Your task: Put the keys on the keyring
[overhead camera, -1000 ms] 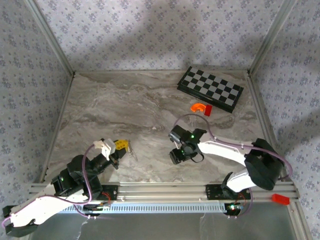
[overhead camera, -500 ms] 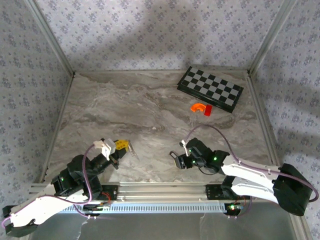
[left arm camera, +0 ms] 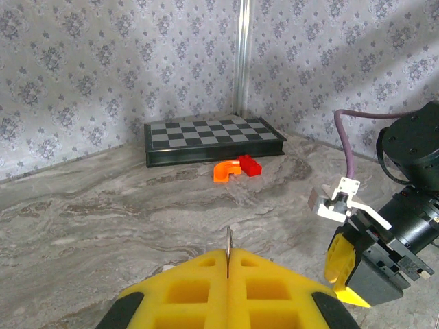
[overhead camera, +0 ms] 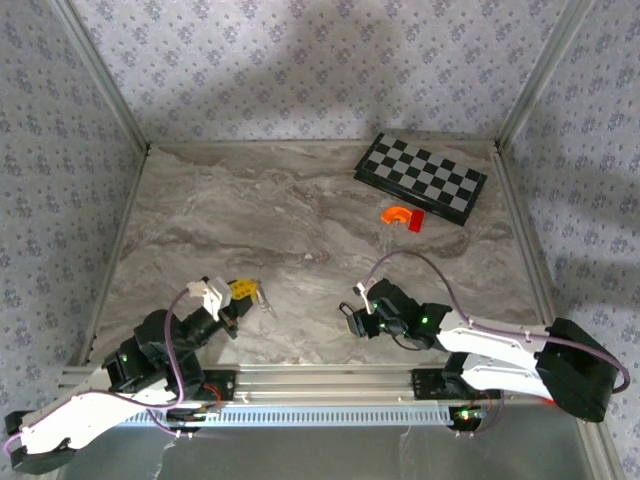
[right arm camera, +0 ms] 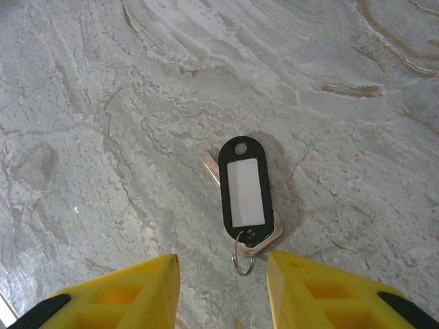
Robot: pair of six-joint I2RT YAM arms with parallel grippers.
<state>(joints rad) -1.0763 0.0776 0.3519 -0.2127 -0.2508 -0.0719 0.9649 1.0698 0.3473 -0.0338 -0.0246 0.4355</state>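
Keys (right arm camera: pixel 245 195), glossy black plastic and pale metal; table (right arm camera: pixel 103 82), smooth marbled stone look

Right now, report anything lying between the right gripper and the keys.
Nothing visible does. The keys lie on the bare table just ahead of the right gripper, whose jaws stand open toward them.

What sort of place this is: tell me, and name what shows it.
Probably a staged robot test cell rather than a home: wallpapered panels framed by aluminium posts box in a marble-patterned tabletop, and the left arm and right arm are bolted to a rail at its near edge.
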